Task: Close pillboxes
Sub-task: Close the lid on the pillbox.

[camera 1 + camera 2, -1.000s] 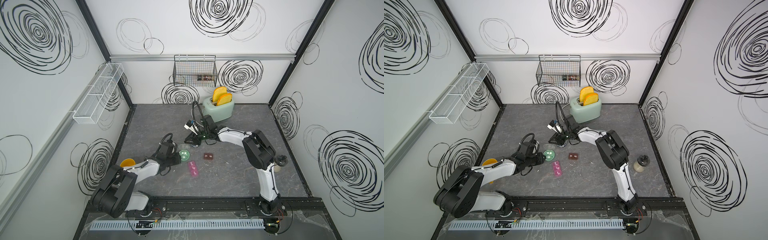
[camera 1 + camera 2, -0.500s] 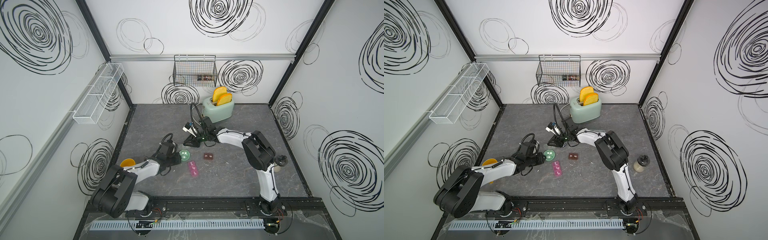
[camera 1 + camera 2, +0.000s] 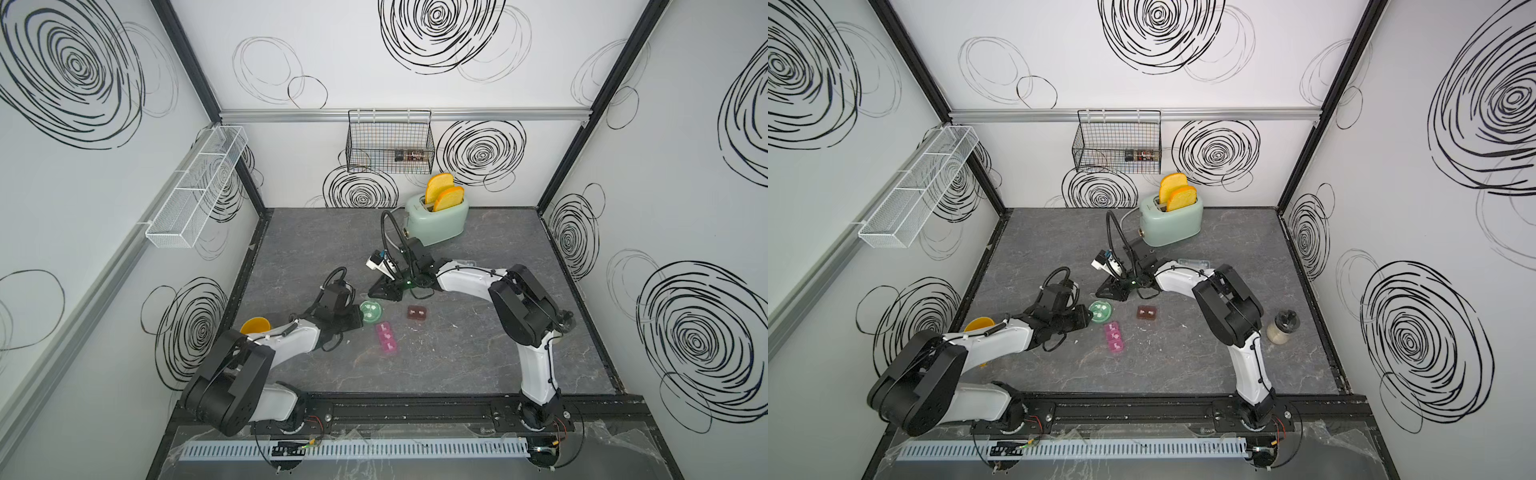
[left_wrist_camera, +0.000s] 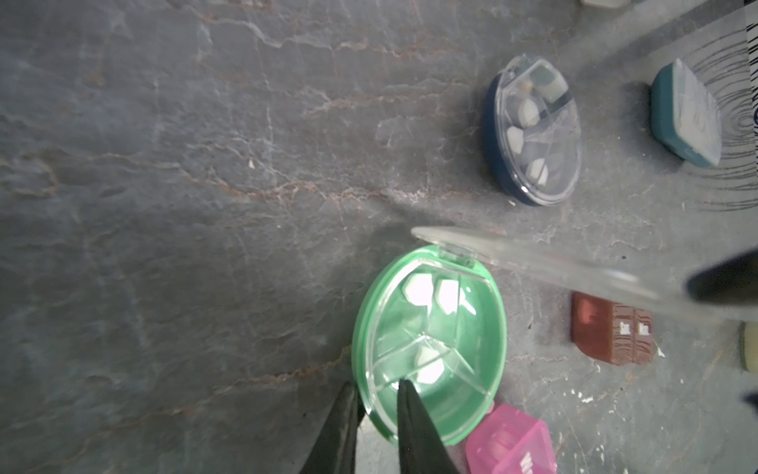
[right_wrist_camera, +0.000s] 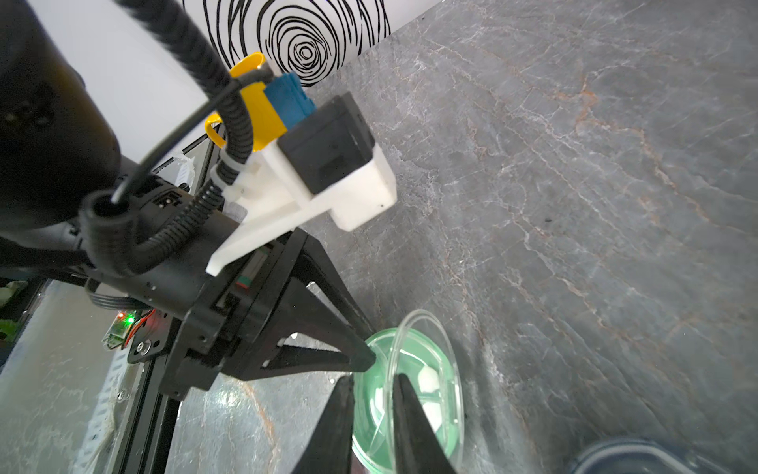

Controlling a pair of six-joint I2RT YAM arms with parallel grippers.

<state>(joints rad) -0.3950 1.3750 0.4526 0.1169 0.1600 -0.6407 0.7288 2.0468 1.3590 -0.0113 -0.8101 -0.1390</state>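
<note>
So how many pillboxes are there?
5: green in the left fingers, pink beside it, brown further right, navy farther back, clear-blue behind the right arm. More may be hidden.

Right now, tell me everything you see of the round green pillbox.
The round green pillbox is shallow translucent green plastic, split by clear dividers into cells holding white pills. It lies flat on the grey table, open: its clear lid is raised on a hinge at the rim. The left gripper pinches the rim opposite the hinge; the right gripper has one finger against the lid. The pink pillbox sits close beside it.
</note>
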